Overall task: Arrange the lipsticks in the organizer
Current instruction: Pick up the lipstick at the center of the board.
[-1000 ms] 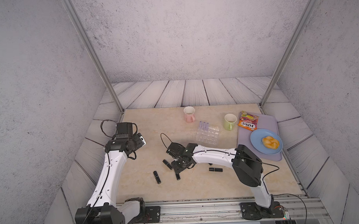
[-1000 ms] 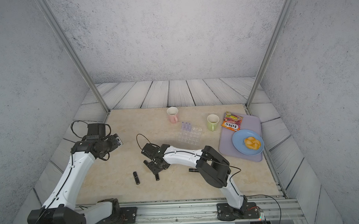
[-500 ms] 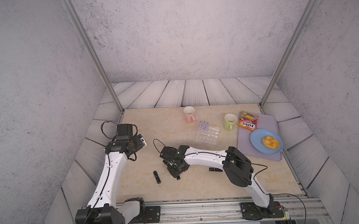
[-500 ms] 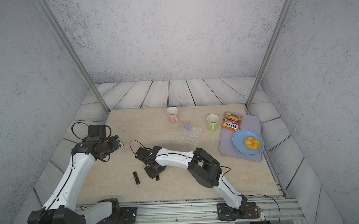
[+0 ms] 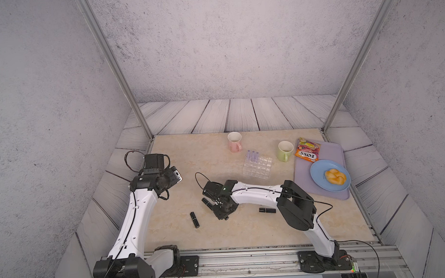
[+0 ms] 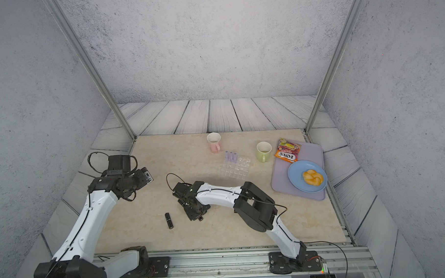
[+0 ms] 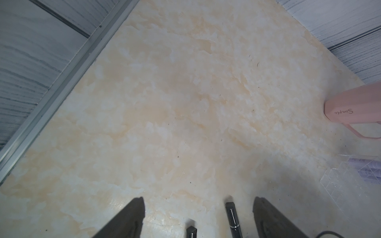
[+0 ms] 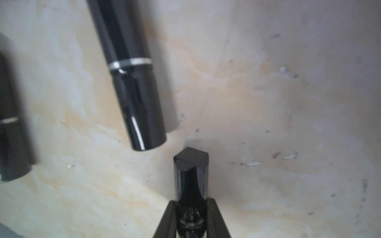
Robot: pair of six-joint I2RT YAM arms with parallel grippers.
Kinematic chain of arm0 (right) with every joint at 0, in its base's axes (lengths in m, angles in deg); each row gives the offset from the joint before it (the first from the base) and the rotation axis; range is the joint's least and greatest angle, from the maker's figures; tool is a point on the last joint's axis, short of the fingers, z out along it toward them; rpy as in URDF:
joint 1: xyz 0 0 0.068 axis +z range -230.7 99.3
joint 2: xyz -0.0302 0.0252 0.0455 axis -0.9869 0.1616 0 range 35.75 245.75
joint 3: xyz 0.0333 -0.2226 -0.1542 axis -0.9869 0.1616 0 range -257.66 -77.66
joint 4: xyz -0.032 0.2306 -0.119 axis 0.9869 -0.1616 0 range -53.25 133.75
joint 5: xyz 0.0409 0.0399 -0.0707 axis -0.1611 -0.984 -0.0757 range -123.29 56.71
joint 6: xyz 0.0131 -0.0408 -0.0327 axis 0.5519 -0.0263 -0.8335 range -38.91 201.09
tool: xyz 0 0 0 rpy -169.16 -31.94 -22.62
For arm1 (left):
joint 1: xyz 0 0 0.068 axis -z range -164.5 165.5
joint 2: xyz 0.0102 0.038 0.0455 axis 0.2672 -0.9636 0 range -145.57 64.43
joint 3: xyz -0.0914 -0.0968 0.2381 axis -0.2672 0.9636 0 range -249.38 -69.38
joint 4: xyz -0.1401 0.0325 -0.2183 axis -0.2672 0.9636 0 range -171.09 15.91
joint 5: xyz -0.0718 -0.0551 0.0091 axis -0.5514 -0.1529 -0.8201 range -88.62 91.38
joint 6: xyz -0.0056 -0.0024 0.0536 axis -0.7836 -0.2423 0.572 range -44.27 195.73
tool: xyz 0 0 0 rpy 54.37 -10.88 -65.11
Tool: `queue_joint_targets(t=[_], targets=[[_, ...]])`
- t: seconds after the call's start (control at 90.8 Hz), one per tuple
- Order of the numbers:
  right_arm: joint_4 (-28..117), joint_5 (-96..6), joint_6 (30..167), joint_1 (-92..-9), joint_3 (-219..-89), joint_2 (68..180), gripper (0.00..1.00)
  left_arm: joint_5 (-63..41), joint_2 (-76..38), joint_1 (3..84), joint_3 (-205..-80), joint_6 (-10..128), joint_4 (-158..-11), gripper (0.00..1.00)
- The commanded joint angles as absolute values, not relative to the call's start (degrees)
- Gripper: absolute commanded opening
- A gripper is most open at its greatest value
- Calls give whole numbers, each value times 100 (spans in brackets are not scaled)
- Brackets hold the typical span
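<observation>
My right gripper (image 8: pixel 191 201) is shut on a glossy black lipstick (image 8: pixel 190 179), low over the table's front middle, and appears in both top views (image 5: pixel 223 215) (image 6: pixel 195 215). Another black lipstick (image 8: pixel 132 82) lies just beside it, and a third (image 8: pixel 10 134) is at the view's edge. More black lipsticks lie loose on the table (image 5: pixel 194 219) (image 5: pixel 267 210). Three lilac lipsticks (image 5: pixel 252 156) stand in the far corner of the clear organizer (image 5: pixel 258 169). My left gripper (image 7: pixel 199 204) is open and empty above the left side of the table.
A pink mug (image 5: pixel 234 141) and a green mug (image 5: pixel 285 150) stand behind the organizer. At the right, a lilac tray (image 5: pixel 304 178) holds a snack packet (image 5: pixel 308 152) and a blue plate (image 5: pixel 316 168) with a bun.
The right gripper's jaws have closed on a black lipstick, and that arm shifted slightly near the table's front. The left arm has hardly moved.
</observation>
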State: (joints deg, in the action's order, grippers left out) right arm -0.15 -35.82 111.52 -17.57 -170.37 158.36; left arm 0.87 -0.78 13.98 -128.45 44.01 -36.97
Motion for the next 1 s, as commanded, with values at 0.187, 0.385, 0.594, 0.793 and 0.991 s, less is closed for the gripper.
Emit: queue_joint_targets(t=[0.187,0.385,0.594,0.793,0.991], targets=[[3706,-2993,10002,-1944,-13709,12350,16,-1270,79,1496,-12901,4653,-3845,84],[6900,-2662,8271,-1935,-11467,10735,16,-2059,330,2441,-12608,4711,-4833,81],[7282,-2515,7654,-1935,-11018,9818,17,-2274,1113,3301,-11805,5187,-5451,79],[7496,-2675,6847,-1936,-10600,8985,16,-2496,1779,4160,-11028,5078,-6528,58],[7169,-2357,7180,-1935,-10628,8583,16,-2468,2149,4868,-10578,5333,-7462,57]])
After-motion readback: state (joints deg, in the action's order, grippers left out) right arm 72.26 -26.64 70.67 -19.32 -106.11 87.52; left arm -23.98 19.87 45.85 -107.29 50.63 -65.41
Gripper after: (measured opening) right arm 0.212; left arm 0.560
